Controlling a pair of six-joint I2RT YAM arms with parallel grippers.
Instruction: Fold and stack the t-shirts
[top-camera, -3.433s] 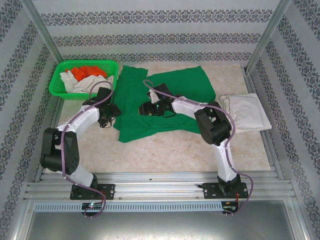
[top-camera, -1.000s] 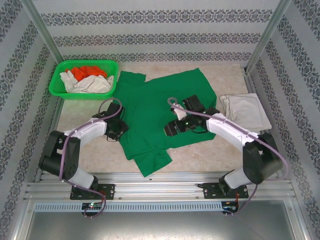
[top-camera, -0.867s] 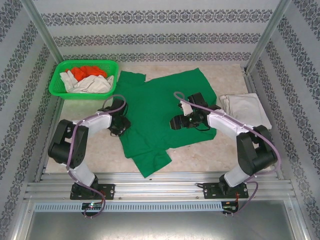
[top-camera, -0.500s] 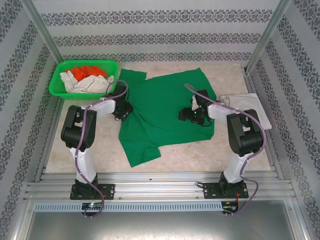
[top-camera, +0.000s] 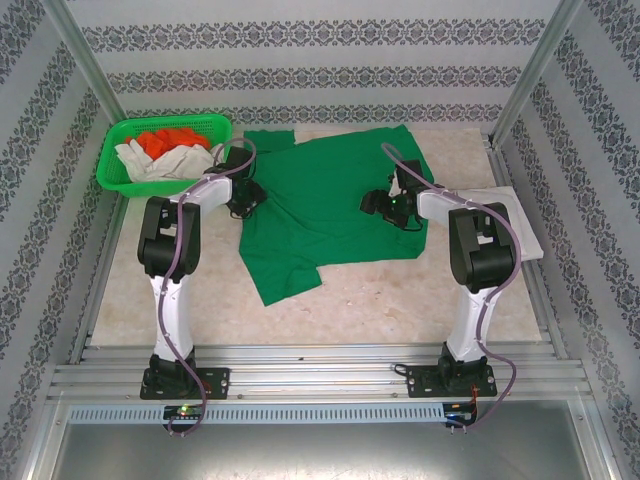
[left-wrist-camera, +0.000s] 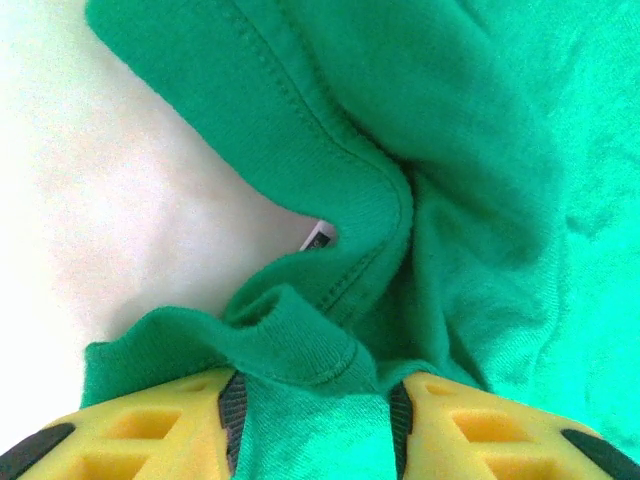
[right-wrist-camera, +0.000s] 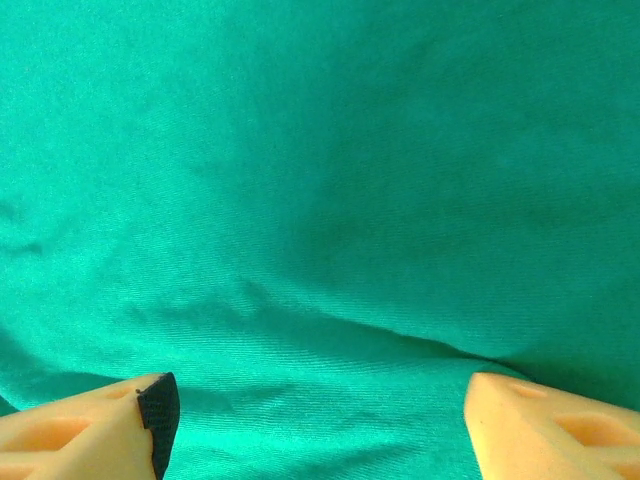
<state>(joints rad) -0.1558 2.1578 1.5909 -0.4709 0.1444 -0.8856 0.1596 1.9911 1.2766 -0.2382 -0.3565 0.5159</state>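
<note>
Lying within left pincer (left-wrist-camera: 318, 405) — green t-shirt (left-wrist-camera: 480, 200), bunched

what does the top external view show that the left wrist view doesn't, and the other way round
Top external: the green basket holding an orange shirt and off-white shirts, and a folded off-white shirt at the right. Left wrist: the ribbed collar and a small white label up close. Both: the green t-shirt and the left tool, cloth between its fingers.
</note>
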